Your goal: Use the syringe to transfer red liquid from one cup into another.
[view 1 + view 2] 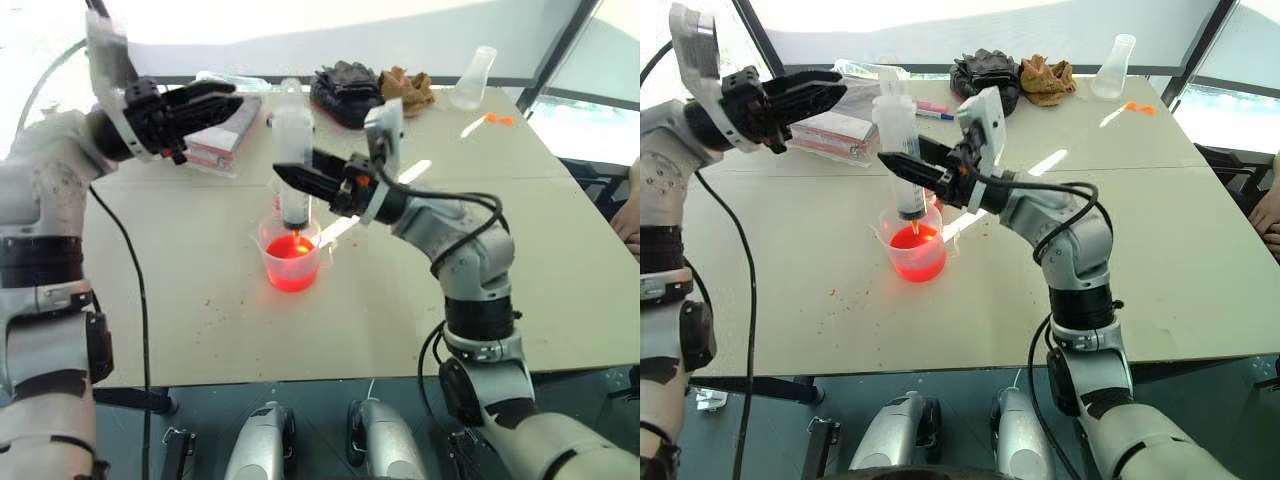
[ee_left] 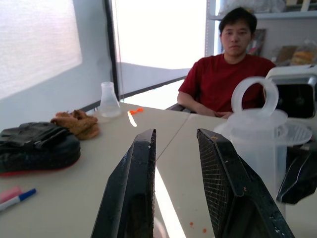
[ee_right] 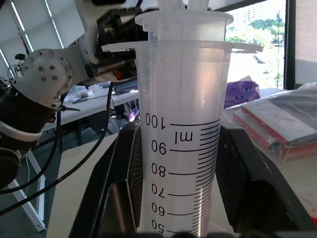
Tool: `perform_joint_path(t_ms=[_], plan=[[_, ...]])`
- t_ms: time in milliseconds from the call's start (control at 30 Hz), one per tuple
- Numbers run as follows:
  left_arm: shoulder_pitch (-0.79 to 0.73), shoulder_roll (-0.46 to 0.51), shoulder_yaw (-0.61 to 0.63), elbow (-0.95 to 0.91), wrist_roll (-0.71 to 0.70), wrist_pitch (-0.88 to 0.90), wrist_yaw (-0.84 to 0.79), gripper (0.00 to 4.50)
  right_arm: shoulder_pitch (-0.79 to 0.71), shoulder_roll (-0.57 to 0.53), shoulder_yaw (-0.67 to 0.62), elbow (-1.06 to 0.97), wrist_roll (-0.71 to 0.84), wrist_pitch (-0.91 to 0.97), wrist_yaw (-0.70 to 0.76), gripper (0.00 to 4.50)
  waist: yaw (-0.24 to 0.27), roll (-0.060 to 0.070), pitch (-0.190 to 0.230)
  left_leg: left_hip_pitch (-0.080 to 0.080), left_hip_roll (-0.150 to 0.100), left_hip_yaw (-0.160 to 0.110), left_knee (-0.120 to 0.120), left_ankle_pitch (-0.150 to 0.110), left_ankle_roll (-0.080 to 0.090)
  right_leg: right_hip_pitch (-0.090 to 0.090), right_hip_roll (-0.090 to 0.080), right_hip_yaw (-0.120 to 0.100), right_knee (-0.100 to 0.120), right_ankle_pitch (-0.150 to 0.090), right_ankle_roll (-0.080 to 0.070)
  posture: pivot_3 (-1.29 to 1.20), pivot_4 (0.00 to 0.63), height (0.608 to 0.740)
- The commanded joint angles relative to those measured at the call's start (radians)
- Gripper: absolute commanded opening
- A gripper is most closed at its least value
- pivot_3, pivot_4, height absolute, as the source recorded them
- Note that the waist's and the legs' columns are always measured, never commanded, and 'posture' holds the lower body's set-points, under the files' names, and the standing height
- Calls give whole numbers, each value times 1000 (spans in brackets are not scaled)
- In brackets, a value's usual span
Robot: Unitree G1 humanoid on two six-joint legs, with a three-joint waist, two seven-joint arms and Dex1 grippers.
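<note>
large clear syringe (image 1: 293, 150) with white plunger, upright, tip down inside the wide lipped beaker (image 1: 291, 258) mid-table; barrel printed with black millilitre marks. red liquid (image 1: 290, 264) glowing in the beaker's lower half. smaller cup not discernible.

Robot arms: silver-grey rounded shells with black joint bands, loose black cables along both; black two-part fingers (image 2: 130, 198), mesh-textured inner pads.
</note>
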Motion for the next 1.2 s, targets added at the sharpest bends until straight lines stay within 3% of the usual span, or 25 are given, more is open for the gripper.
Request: perform_joint_path(t_ms=[33, 533, 800, 1200], plan=[[-33, -1, 16, -62, -44, 43, -15, 1367, 1, 16, 9, -37, 12, -31, -26, 1464, 0, 0, 0, 0, 0, 0, 0, 0, 0, 0, 0, 0, 0, 0, 0, 0, 150, 740], [-9, -38, -75, -74, 53, -19, -74, 1367, 25, 30, 61, -10, 4, -76, -36, 1464, 4, 0, 0, 0, 0, 0, 0, 0, 0, 0, 0, 0, 0, 0, 0, 0, 150, 740], [-10, -62, -140, -38, 146, -100, -114, 1367, 75, 14, 174, 4, -126, -225, -17, 1464, 3, -1, 0, 0, 0, 0, 0, 0, 0, 0, 0, 0, 0, 0, 0, 0, 150, 740], [40, -37, -147, -97, 146, -56, -162, 1367, 123, 36, 241, 66, -244, -402, -18, 1464, 4, -1, 1, 0, 0, 0, 0, 0, 0, 0, 0, 0, -1, 0, 0, 0, 150, 740]])
